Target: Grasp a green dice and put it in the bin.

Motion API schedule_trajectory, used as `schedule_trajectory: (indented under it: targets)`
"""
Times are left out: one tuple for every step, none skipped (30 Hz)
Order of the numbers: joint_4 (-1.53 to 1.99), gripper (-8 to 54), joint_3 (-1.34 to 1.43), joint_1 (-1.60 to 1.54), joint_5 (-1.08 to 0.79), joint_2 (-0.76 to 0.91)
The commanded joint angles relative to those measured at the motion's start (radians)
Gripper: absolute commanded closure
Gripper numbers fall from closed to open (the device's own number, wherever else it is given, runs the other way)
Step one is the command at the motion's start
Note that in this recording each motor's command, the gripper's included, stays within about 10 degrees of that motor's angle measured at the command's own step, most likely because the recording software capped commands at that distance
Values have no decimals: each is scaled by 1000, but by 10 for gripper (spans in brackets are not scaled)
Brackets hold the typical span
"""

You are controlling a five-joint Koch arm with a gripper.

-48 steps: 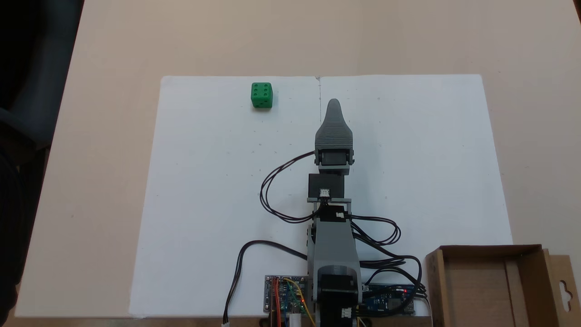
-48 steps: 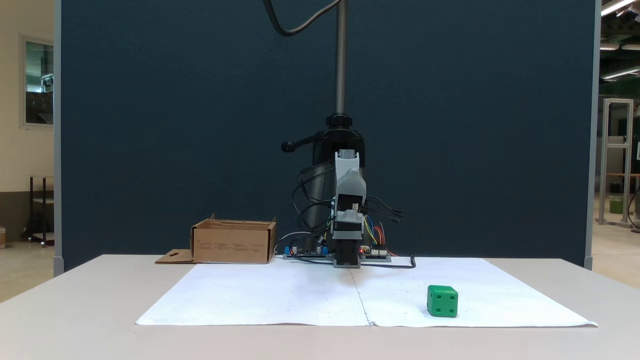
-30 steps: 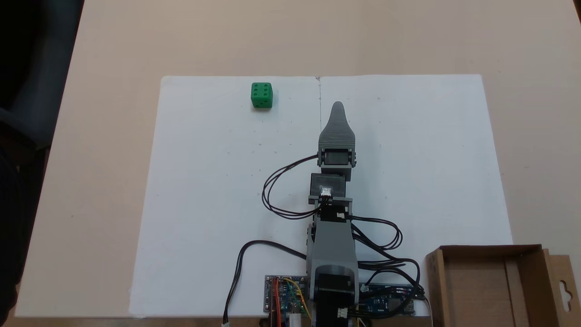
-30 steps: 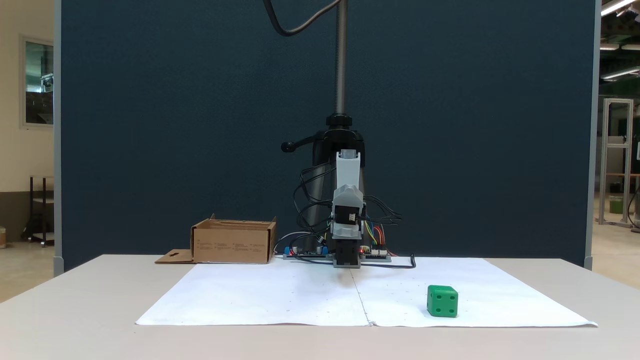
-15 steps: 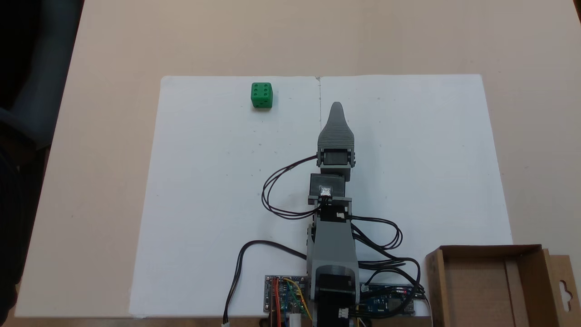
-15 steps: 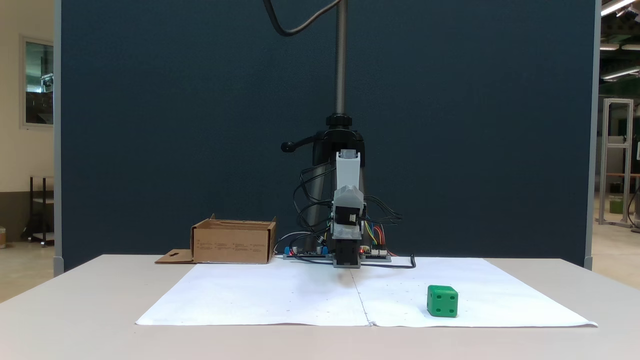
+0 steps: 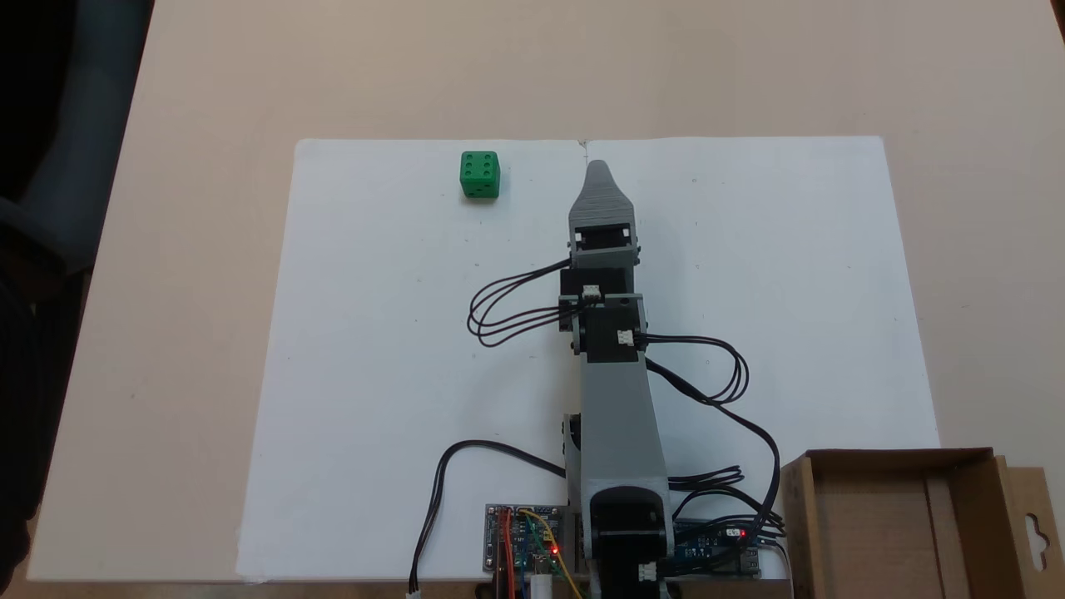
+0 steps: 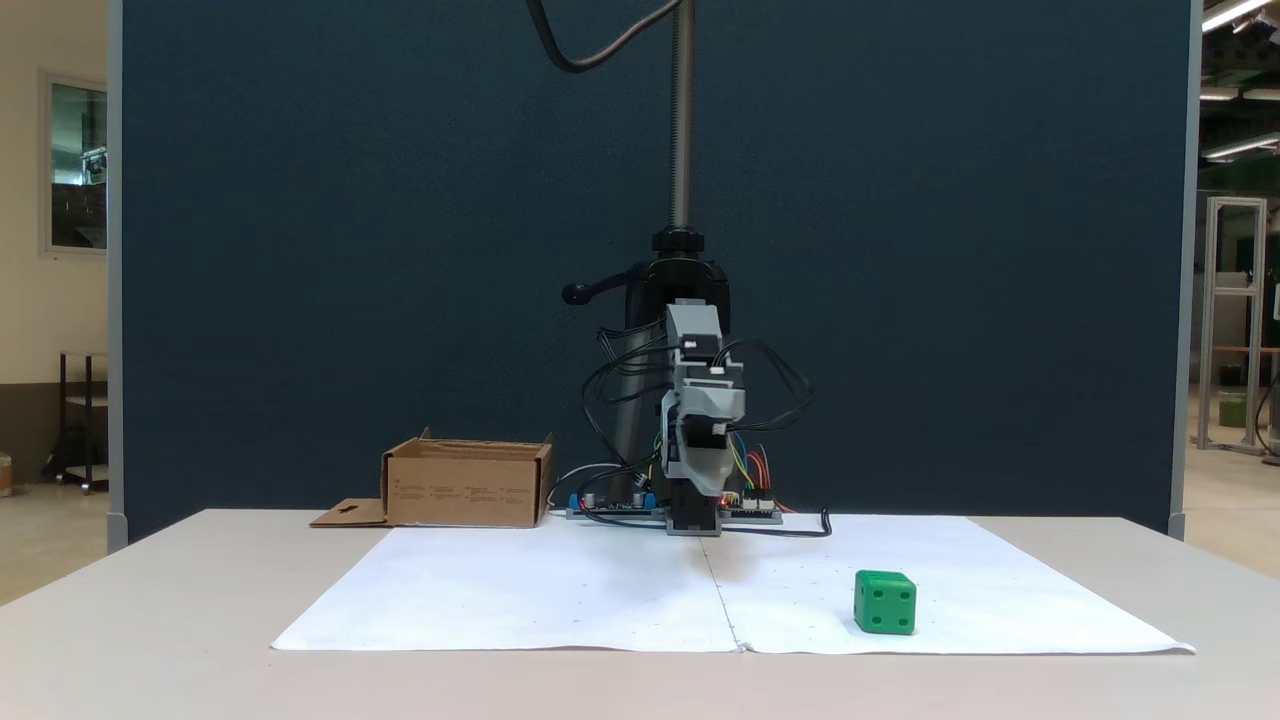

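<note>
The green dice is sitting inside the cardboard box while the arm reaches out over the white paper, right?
Not quite. The green dice sits on the white paper, far from the cardboard box, as the fixed view from above shows. The arm does reach over the paper.

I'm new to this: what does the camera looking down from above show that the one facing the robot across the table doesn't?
Only the fixed view from above shows the six-pip top face of the green dice and the bare inside of the bin, plus its flap's hang-hole. Only the fixed view from the front shows the dark blue screen behind the arm, the pole rising above it, and the gripper raised off the white paper. Both show dice, bin, paper, arm and its cables, with the dice lying apart from the gripper.
</note>
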Motion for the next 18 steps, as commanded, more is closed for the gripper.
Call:
schedule_trajectory:
  targets:
    - [159, 25, -51, -84, 69, 110]
    - [216, 27, -75, -100, 106, 110]
    - [282, 29, -110, -120, 127, 109]
    - [345, 33, -149, -138, 155, 97]
    - [402, 33, -192, -147, 186, 81]
    - [455, 33, -236, -158, 207, 58]
    - [517, 32, -278, -167, 230, 37]
    - [566, 32, -318, -176, 247, 12]
    - [616, 32, -360, -189, 262, -17]
    - [670, 30, -402, -190, 282, -48]
    - [725, 28, -446, -192, 293, -75]
    - [774, 21, -486, -192, 302, -101]
    - [825, 20, -526, -192, 313, -137]
    - [877, 20, -571, -192, 331, -178]
    - [966, 20, -660, -193, 356, -255]
    - [1012, 20, -713, -196, 371, -299]
    - [1064, 20, -762, -202, 390, -341]
    - [1113, 20, -811, -207, 408, -380]
